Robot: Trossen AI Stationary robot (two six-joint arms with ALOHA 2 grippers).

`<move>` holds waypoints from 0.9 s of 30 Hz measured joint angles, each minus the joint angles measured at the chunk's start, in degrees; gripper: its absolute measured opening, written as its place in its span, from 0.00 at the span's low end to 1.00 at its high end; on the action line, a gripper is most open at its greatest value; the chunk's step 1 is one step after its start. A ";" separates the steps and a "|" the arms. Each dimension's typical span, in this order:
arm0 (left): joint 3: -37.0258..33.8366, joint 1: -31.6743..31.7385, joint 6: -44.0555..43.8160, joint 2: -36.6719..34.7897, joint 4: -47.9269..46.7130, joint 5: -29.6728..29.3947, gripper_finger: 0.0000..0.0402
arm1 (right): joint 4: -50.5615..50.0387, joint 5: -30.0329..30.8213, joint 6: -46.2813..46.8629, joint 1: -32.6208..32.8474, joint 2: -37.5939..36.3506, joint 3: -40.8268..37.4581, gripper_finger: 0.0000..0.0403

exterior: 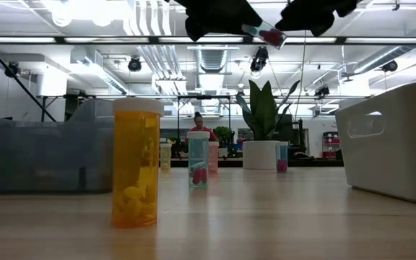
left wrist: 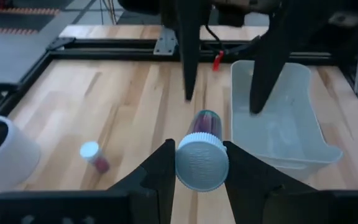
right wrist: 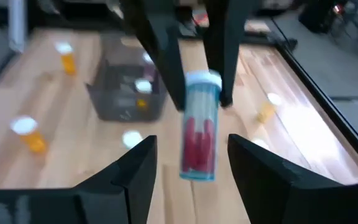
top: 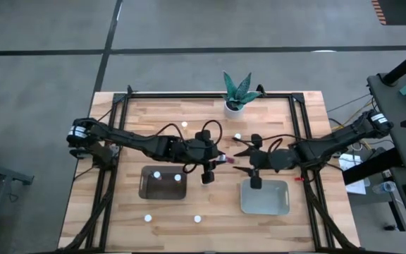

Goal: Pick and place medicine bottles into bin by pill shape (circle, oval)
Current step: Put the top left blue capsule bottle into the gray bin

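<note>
Above mid-table, left claw [left wrist: 194, 163] clamps a label-less bottle [left wrist: 202, 155]; right claw [right wrist: 188, 155] apart.

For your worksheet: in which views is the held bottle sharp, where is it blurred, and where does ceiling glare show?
Left wrist view: the held bottle is sharp between the left end effector fingers. Right wrist view: it is blurred, as is the dark bin. Low view: ceiling lights glare brightly above the orange bottle.
</note>
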 joint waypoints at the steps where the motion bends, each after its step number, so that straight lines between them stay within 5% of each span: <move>1: 0.00 -0.07 0.21 0.00 0.39 0.00 0.24 | -2.38 0.37 0.44 0.00 0.78 0.99 0.47; 12: 0.00 -0.75 1.19 -0.44 1.25 0.02 0.24 | -11.22 0.51 1.47 0.00 7.46 10.01 0.45; 27: -0.04 -1.42 1.37 -0.48 1.19 0.06 0.32 | -13.09 0.46 1.80 0.02 8.61 11.72 0.22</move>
